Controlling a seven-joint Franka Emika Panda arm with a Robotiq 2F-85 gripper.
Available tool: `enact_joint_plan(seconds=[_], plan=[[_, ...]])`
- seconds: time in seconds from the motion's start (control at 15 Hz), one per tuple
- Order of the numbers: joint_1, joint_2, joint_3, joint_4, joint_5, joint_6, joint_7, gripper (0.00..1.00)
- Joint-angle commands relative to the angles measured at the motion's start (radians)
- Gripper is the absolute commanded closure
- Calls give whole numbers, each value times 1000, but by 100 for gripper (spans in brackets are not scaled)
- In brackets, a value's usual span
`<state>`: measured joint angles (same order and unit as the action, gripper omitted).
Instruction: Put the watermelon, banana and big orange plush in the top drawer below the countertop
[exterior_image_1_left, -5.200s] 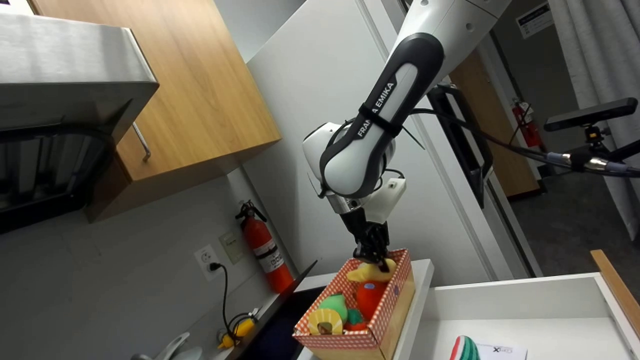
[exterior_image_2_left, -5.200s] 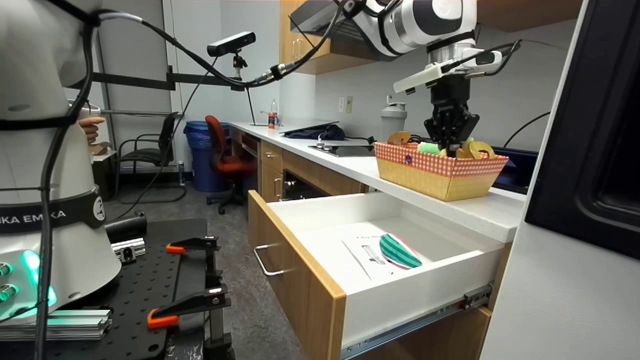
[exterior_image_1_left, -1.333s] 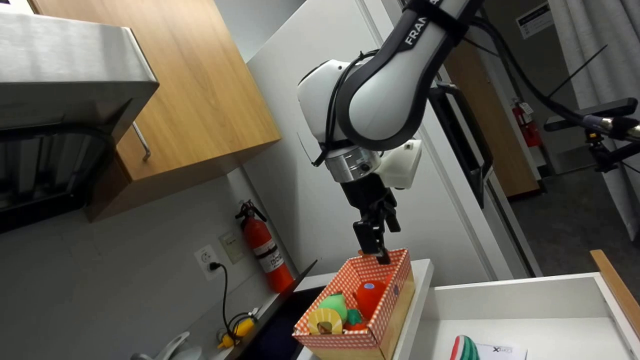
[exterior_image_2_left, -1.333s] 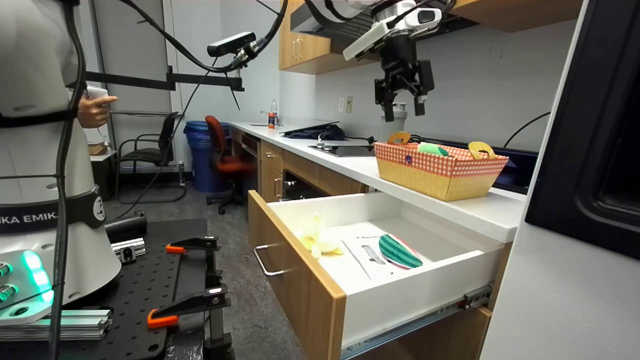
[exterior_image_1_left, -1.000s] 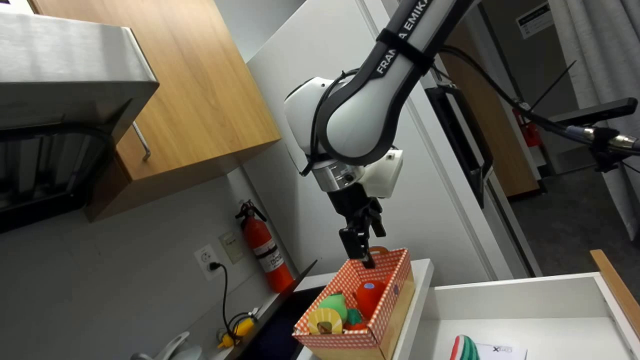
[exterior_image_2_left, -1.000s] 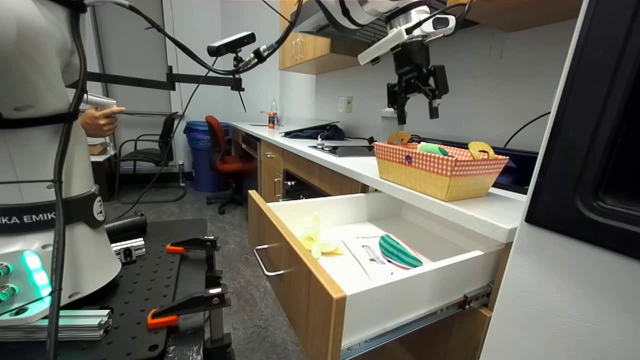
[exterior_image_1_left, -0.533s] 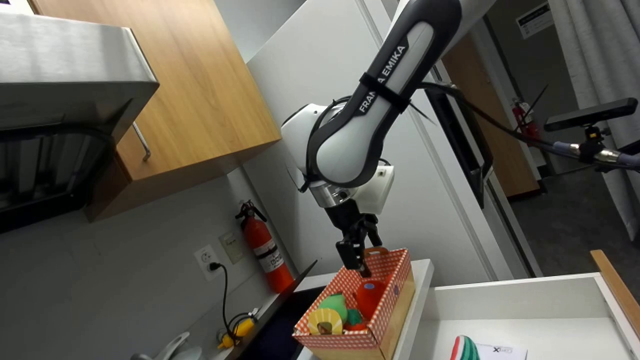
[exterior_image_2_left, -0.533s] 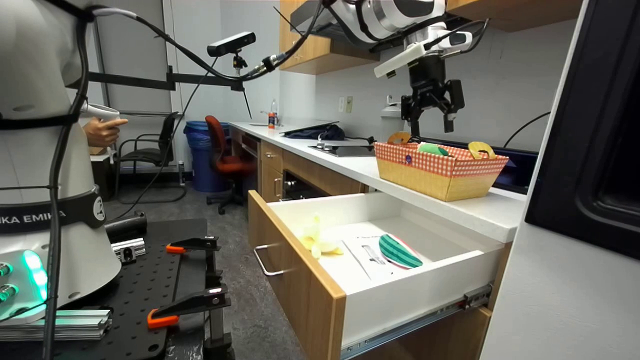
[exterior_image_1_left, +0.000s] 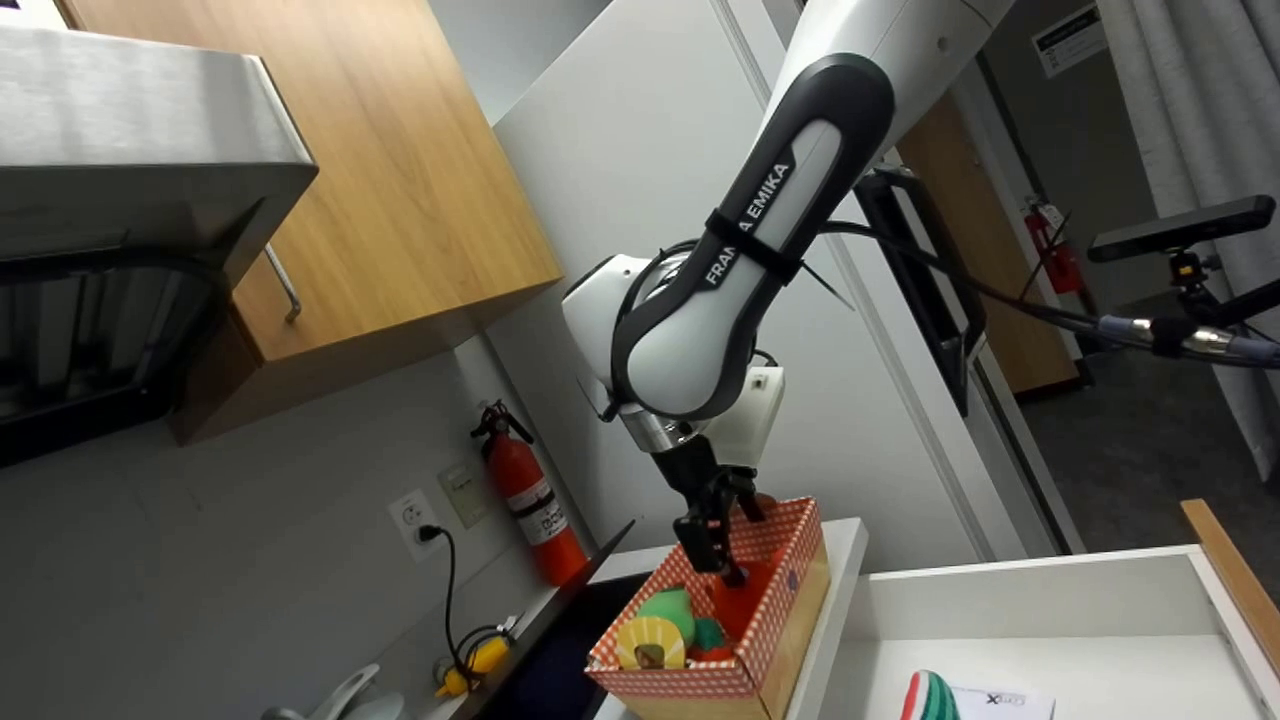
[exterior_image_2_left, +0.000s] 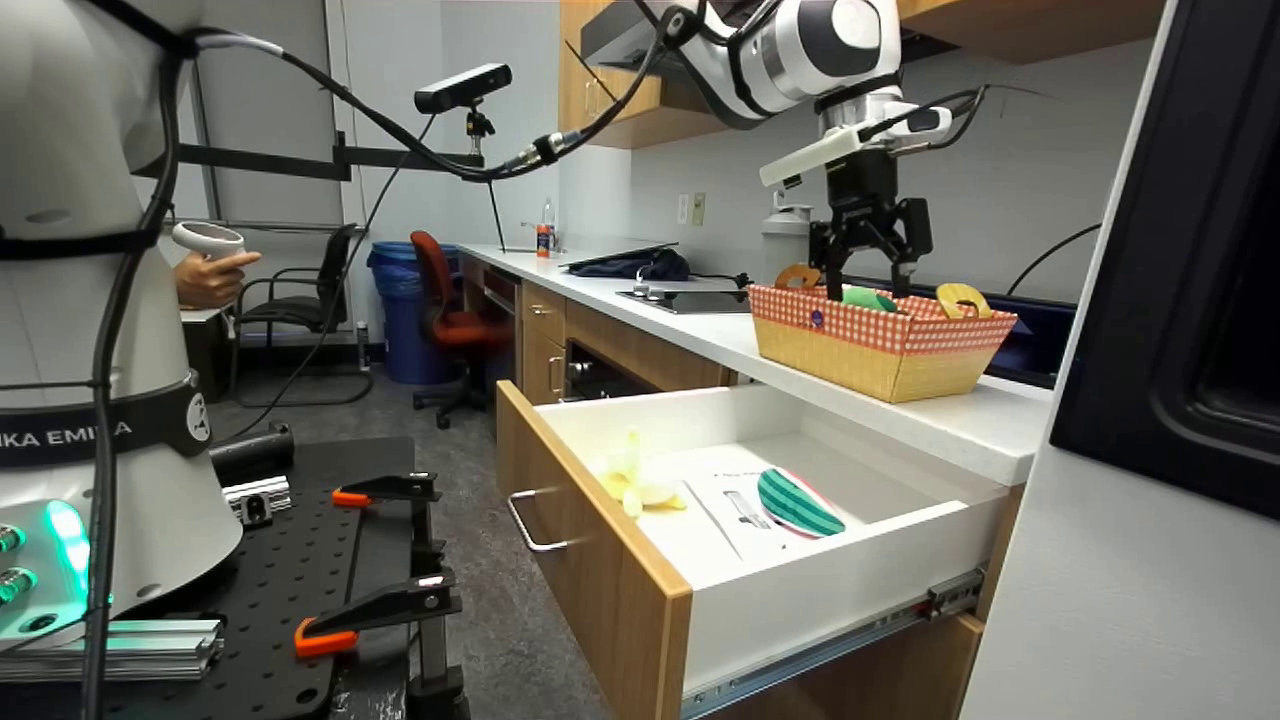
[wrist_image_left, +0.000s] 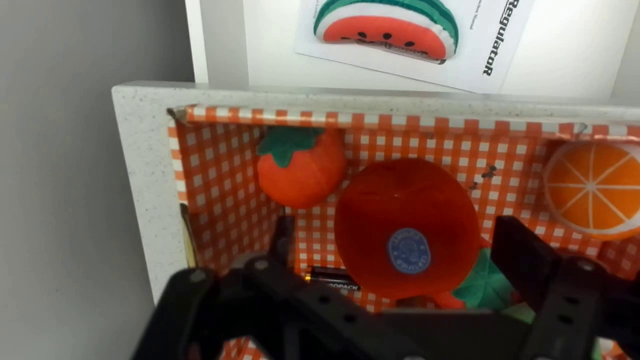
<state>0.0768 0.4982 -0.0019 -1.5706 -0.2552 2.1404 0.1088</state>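
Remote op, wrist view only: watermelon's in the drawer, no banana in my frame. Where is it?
Observer: In an exterior view, the banana lies in the drawer too, toward its front.
Operator: Anything behind the basket?
Observer: A grey lidded bottle shows behind it in an exterior view.
Operator: Drawer front's also out of my frame. Handle on it?
Observer: Yes, a metal handle on the wooden front panel.

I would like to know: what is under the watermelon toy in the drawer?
Under the watermelon lies a white printed sheet or booklet, in the top drawer. The wrist view shows "RegulatoR" beside the toy; what the toy covers cannot be seen.
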Motion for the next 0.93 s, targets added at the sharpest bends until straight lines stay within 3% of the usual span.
enact_joint_plan(seconds=[0.0,0.87], plan=[[-10,54,2,79,46,-20,-33,0],[-29,114,-1,110,136,-3,-25,0]])
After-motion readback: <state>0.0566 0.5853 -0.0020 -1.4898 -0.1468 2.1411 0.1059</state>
